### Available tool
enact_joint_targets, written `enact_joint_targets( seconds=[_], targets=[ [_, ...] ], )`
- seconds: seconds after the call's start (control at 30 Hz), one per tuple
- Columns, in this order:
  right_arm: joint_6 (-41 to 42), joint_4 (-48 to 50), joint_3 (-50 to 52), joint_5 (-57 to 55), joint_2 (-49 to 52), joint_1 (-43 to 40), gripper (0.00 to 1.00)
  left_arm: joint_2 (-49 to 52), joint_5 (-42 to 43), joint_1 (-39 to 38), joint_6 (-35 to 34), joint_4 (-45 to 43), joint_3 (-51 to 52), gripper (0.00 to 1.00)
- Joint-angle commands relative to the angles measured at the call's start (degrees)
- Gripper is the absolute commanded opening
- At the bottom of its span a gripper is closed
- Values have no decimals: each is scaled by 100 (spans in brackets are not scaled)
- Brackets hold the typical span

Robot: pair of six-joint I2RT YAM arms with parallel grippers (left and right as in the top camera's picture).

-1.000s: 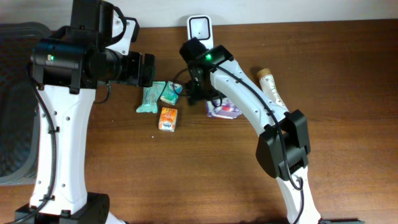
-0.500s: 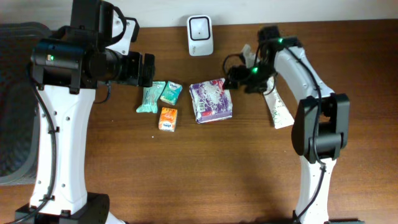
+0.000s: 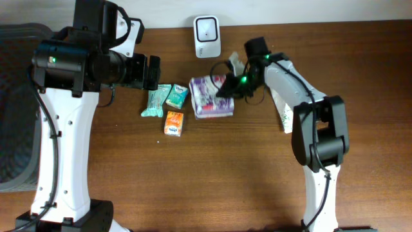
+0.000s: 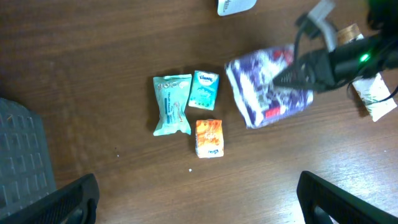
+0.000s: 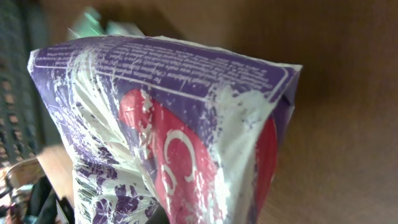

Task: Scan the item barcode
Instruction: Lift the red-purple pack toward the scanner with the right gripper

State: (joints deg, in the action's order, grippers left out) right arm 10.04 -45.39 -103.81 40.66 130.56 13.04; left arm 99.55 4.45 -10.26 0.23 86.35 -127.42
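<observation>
Just below the white scanner [image 3: 206, 28], the purple film packet [image 3: 207, 100] tilts up off the surface [image 3: 212, 174], pinched at its right edge by the right tool [image 3: 223, 89]; likely light, soft, crinkly and slippery, safest held at a sealed seam; left tool [image 3: 153, 72] gapes wide, holding nothing; the grey crate [image 3: 13, 96], far left of the scanner, shows no contents.
</observation>
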Motion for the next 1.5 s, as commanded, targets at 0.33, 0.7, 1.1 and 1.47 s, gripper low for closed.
enact_joint_targets(
  seconds=[0.33,0.7,1.1,1.47],
  targets=[
    [-50,-227,-1482,-1351,-1663,-101,4,-57,22,-44,46,-11,-39,99],
    [-9,-909,-1480,-1349,-1663,59,4,-57,22,-44,46,-11,-39,99],
    [1014,-2175,-1473,-4011,-1502,254,4,-57,22,-44,46,-11,-39,99],
    [1191,-3705,-1473,-5770,295,1038,30,-57,20,-44,46,-11,-39,99]
  ],
)
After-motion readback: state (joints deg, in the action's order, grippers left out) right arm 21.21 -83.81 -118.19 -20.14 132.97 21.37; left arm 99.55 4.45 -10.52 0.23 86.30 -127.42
